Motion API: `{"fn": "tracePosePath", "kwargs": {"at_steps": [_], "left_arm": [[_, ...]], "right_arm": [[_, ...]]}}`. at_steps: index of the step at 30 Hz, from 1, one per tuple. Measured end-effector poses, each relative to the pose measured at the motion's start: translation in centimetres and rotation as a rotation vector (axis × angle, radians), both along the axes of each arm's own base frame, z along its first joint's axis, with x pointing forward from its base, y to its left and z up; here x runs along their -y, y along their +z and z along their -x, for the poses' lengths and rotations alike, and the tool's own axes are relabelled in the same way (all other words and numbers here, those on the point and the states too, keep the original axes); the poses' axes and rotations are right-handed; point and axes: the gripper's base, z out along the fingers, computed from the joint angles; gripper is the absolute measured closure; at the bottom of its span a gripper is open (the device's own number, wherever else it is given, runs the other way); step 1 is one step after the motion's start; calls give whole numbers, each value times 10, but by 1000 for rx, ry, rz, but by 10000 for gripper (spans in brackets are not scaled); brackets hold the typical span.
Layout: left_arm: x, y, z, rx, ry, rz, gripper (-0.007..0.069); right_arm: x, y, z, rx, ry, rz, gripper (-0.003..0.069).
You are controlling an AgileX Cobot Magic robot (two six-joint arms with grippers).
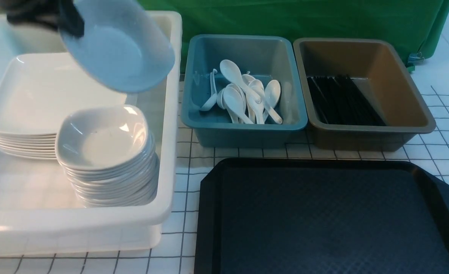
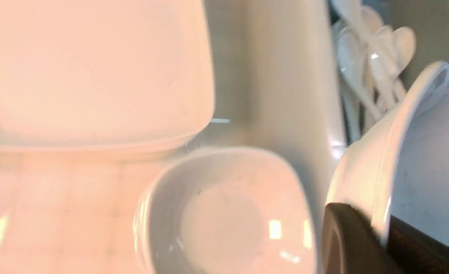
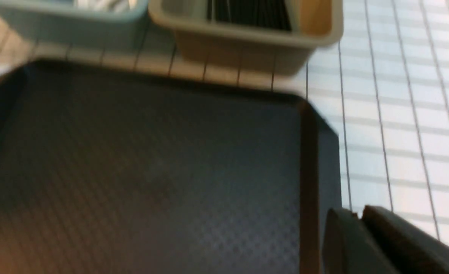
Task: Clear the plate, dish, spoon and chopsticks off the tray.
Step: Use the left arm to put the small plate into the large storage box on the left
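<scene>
The left claw (image 1: 70,23) pinches the rim of a tilted dish (image 1: 119,47), holding it in the air above the white bin (image 1: 169,125), over the stack of plates (image 1: 38,95) and behind the stack of dishes (image 1: 106,152). The tray (image 1: 330,217) lies bare on the surface. The right claw (image 3: 361,228) hangs over the tray's corner, its fingers pressed together on nothing.

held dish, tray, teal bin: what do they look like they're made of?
Dish pinched at its rim by the left gripper: likely glazed ceramic or melamine, glossy white with sharp highlights. Tray: probably moulded plastic, matte black with a diamond texture. Teal bin: likely plastic, smooth satin walls and rounded moulded corners.
</scene>
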Motion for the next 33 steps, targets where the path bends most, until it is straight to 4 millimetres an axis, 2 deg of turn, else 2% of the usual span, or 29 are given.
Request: {"fn": "tracePosePath", "kwargs": {"at_steps": [3,4,5,6,7,10,22,28,31,32,33], "left_arm": [[-10,-38,-1,-35,109,58,615],[-10,-39,-2,-26,116,65,615],[-13,-59,-3,-45,157,99,615],[-13,-59,-3,-39,158,103,615],[-13,-73,-2,-59,174,115,615],[-12,-86,1,-61,194,132,611],[-14,-96,6,-94,212,116,580],[-15,-99,11,-149,175,81,480],[-16,-101,15,-190,150,47,355],[-16,-101,15,-189,148,46,355],[-16,-102,16,-200,144,41,301]], "right_arm": [[0,2,-1,24,1,-4,587],[0,2,-1,26,1,-4,587],[0,2,-1,29,2,-5,587],[0,2,-1,30,2,-5,587],[0,2,-1,30,2,-6,583],[0,2,-1,30,2,-6,578],[0,2,-1,30,2,-6,573],[0,2,-1,30,2,-6,563],[0,2,-1,30,2,-5,555],[0,2,-1,30,2,-5,555],[0,2,-1,30,2,-5,555]]}}
